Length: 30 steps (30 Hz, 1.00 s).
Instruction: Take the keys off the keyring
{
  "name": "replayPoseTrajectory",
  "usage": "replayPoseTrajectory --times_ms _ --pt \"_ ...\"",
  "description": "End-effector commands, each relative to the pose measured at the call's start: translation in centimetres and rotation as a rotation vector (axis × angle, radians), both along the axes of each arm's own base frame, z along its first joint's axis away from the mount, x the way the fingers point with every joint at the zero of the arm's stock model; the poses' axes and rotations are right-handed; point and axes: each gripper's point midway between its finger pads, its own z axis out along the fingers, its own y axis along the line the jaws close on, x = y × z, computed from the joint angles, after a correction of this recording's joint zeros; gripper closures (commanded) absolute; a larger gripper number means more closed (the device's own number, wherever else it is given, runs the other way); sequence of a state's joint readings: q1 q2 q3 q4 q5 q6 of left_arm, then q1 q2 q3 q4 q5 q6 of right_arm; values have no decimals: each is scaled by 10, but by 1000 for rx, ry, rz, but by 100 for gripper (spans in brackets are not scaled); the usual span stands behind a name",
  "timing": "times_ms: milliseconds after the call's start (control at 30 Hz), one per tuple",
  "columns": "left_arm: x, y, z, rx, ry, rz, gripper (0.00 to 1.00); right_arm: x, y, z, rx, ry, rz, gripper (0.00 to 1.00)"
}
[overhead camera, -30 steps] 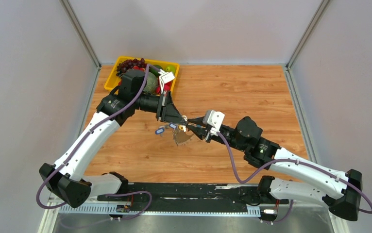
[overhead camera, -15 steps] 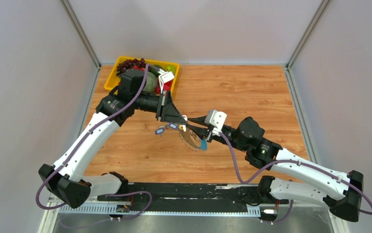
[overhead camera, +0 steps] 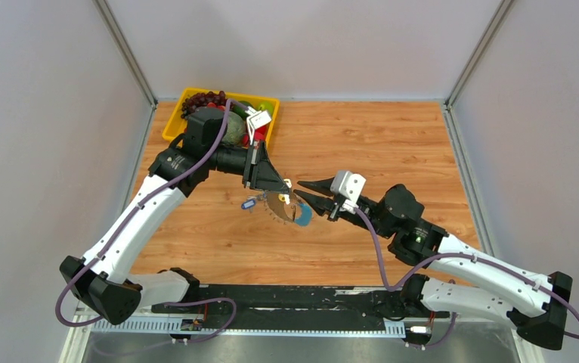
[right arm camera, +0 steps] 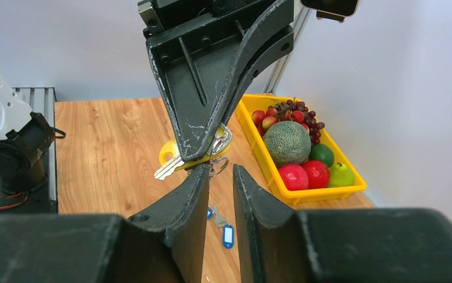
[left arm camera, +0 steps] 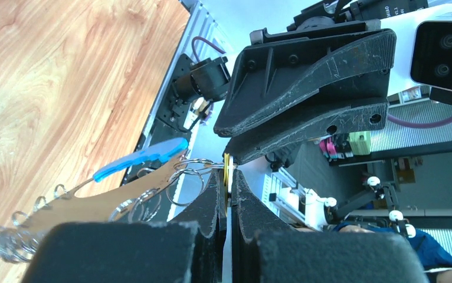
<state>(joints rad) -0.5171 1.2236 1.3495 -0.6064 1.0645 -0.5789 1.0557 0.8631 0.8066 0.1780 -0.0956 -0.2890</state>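
The left gripper (left arm camera: 228,180) stays clamped on a thin yellow round tag (right arm camera: 173,152) of the keyring (overhead camera: 277,206), a fist-sized flat brown piece edged with small silver-grey metal rings (overhead camera: 274,211) and carrying one bright blue curved strap (overhead camera: 301,215). A second ago the right gripper (overhead camera: 301,189) was in among the bunch. It has since backed off toward 3 o'clock and its jaws stand a little apart with nothing between them. The keyring hangs at 6 o'clock of the left fingertips, above the wooden table (overhead camera: 392,144), with the strap swung round to 4 o'clock.

From the left wrist the brown piece shows wire rings along it, but no single key can be told apart there. From the right wrist the left fingers cover most of the keyring. White lettering on the right arm is too small to read.

A small blue-tagged key (right arm camera: 228,234) lies loose on the table, and a yellow plastic fruit tray (overhead camera: 169,125) sits at 11 o'clock.
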Motion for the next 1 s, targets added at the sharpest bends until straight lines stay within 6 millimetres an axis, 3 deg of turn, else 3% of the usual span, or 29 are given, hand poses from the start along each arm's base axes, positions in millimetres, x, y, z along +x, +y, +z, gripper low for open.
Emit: replayPoseTrajectory --times_ms 0,400,833,967 --pt "-9 2 28 -64 -82 -19 100 -1 0 9 34 -3 9 74" --pt "-12 3 29 -67 -80 -19 100 -3 11 2 12 10 41 71" --pt "-13 4 26 -70 -74 -25 100 -1 20 8 31 13 61 69" --pt "-13 3 25 -68 -71 -25 100 -2 18 12 48 9 56 63"
